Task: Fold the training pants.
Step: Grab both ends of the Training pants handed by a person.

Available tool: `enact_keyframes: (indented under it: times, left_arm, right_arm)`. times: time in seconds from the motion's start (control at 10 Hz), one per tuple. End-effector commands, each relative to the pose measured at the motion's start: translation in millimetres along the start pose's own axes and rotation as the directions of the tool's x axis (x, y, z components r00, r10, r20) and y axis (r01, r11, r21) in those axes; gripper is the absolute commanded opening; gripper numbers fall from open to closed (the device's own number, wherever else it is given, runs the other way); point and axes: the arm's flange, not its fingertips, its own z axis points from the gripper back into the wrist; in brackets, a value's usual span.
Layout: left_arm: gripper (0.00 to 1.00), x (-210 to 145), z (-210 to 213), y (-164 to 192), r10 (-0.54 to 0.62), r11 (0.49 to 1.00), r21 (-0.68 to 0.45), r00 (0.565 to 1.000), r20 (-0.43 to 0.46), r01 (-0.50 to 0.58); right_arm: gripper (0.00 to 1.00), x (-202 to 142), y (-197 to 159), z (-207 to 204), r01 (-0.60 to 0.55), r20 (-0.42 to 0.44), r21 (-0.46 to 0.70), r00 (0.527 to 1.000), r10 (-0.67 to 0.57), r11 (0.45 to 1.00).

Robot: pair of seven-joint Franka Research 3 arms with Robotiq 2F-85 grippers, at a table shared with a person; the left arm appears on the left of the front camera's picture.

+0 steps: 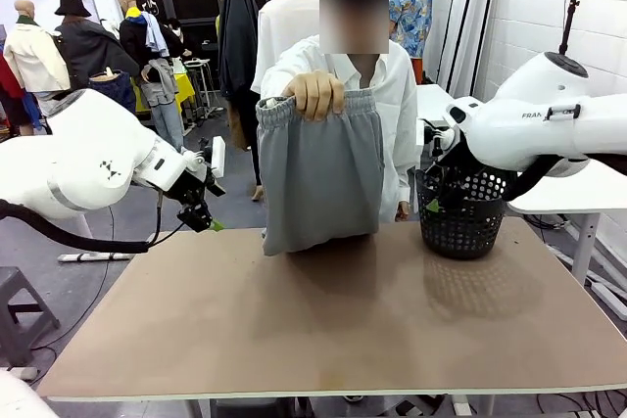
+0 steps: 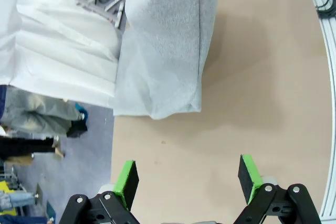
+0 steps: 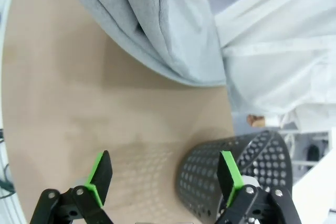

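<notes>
While a person (image 1: 397, 110) holds the training pants (image 1: 321, 173), a basket (image 1: 460, 224) stands near.

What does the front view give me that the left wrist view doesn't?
Front view: the person's hand gripping the gathered waistband of the light grey jersey training pants, hung upright, and the black perforated basket on the table's right. Left wrist view: the left pincer open, green pads apart over bare brown tabletop, short of the pants. Both: the pants' lower end at the table's far edge, and the person's white shirt.
</notes>
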Motion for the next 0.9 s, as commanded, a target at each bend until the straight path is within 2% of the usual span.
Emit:
enact_keyframes:
  times: [0.0, 0.3, 0.7, 0.8]
  left_arm:
    - [1.00, -2, -11, -1, 0.010, 1.000, -0.014, 0.990, 0.140, -0.008]
    - [1.00, -2, -27, -2, 0.025, 1.000, 0.006, 0.966, 0.259, -0.027]
    - [1.00, -1, -32, 0, 0.042, 0.994, 0.077, 0.938, 0.344, -0.072]
    - [1.00, -2, -29, -1, 0.076, 0.989, 0.097, 0.945, 0.319, -0.112]
  right_arm:
    - [1.00, -3, -1, -6, -0.033, 0.147, 0.035, 0.989, 0.027, 0.999]
    - [1.00, -2, -2, -17, -0.069, 0.300, 0.106, 0.953, 0.034, 0.992]
    - [1.00, -2, -8, -23, -0.097, 0.385, 0.113, 0.922, 0.047, 0.989]
    - [1.00, -1, -4, -22, -0.097, 0.349, 0.118, 0.936, 0.050, 0.988]
